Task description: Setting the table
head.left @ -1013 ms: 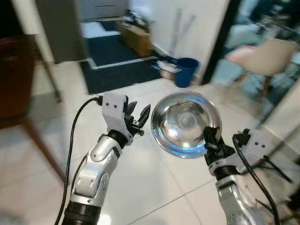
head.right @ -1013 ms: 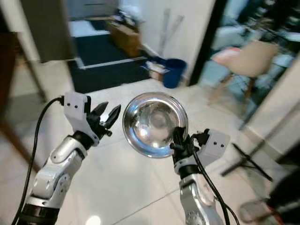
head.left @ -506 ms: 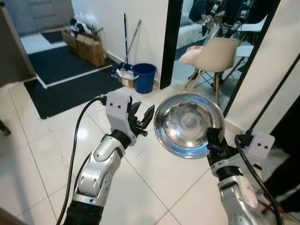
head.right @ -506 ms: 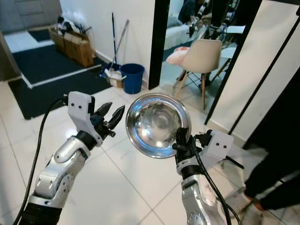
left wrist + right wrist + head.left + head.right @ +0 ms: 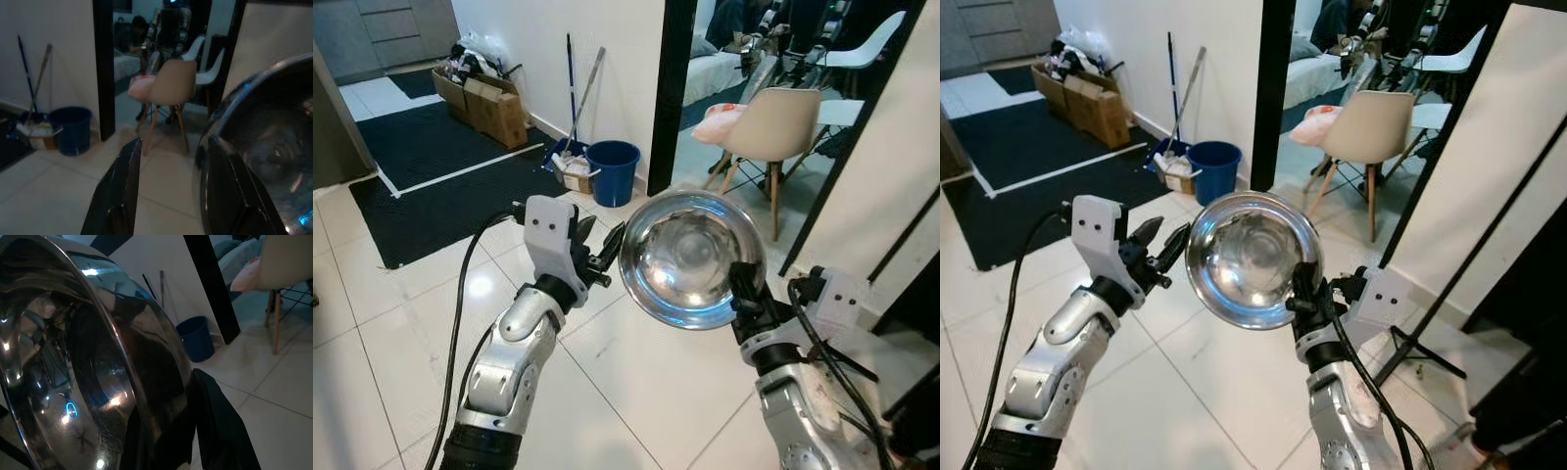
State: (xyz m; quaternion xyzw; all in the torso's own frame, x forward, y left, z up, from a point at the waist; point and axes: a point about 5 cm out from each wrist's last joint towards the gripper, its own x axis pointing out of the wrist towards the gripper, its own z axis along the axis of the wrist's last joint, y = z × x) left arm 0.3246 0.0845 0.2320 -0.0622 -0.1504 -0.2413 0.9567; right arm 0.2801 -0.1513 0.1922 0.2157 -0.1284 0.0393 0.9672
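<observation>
A shiny steel bowl (image 5: 690, 257) stands tilted on edge in the air in front of me, its hollow facing the camera. My right gripper (image 5: 744, 294) is shut on its lower right rim; in the right wrist view the bowl (image 5: 88, 372) sits against one black finger (image 5: 215, 426). My left gripper (image 5: 602, 250) is raised beside the bowl's left rim, open and holding nothing. In the left wrist view its two fingers (image 5: 120, 196) frame the floor, with the bowl (image 5: 264, 147) just beyond one of them.
White tiled floor lies below. Ahead are a black door frame (image 5: 666, 88), a blue bucket (image 5: 613, 171) with a mop, cardboard boxes (image 5: 494, 98) and a dark mat (image 5: 440, 176). A beige chair (image 5: 773, 127) stands past the doorway. A person's dark leg (image 5: 1518, 392) is at the lower right.
The camera has swung from a dark table and mat toward the doorway and chair. Both arms keep their pose; the bowl stays in the right gripper.
</observation>
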